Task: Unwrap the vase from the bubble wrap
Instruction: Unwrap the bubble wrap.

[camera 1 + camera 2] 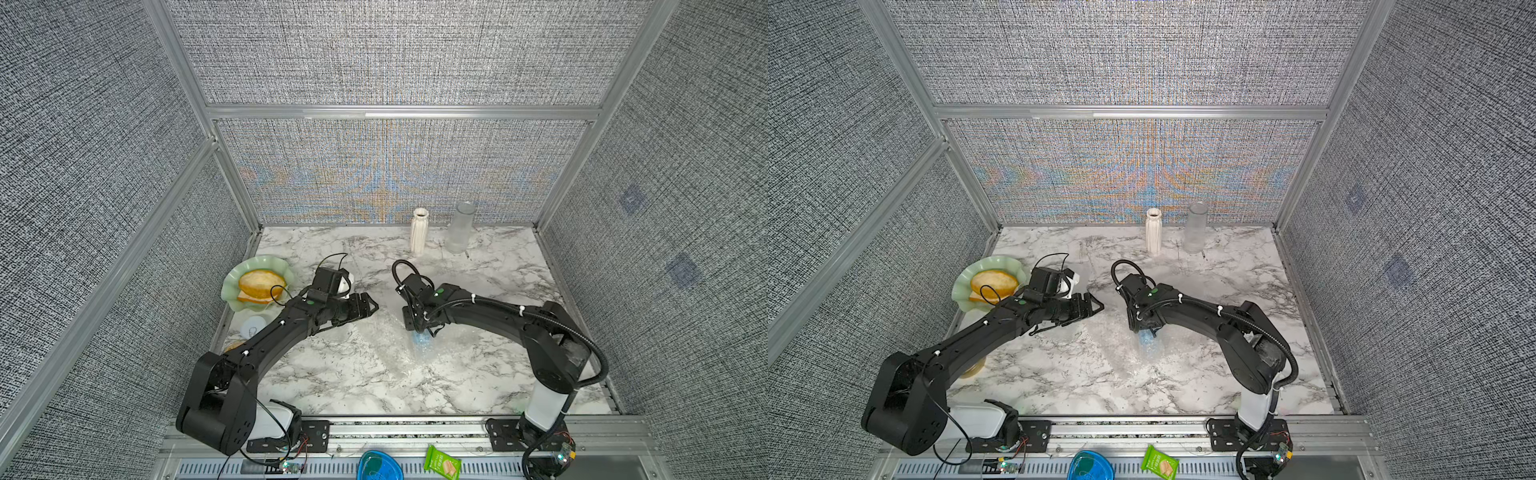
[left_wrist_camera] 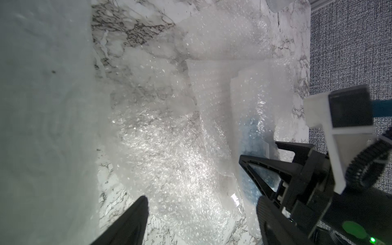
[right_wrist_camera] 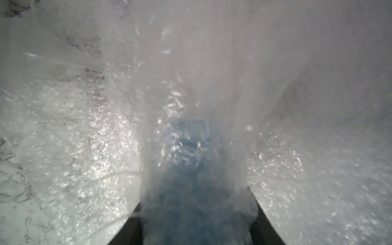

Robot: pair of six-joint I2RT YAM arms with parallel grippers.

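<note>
1. Where it lies spread over the middle of the white marble table [image 1: 332, 382], the clear, crinkly bubble wrap [image 1: 386, 345] covers a blue vase [image 1: 419, 338]. The vase shows only as a blue blur through the plastic in both top views [image 1: 1147, 338].
2. Reaching in from the right, the right end effector [image 1: 422, 330] points down at the bundle. Its two black fingers are closed against either side of the wrapped blue vase. In the right wrist view the blue body [image 3: 186, 169] fills the gap between them.
3. The left end effector [image 1: 372, 307] hovers just left of that, over the left part of the sheet. Its jaws are spread wide and hold nothing. Whether a fingertip touches the plastic I cannot tell.
4. At the far edge, well apart from the bubble wrap, a white ribbed ceramic vase [image 1: 419, 230] and a clear glass carafe [image 1: 459, 228] stand upright side by side.
5. On the far left sits a pale green scalloped plate [image 1: 249, 266] carrying golden bread slices [image 1: 261, 284].
</note>
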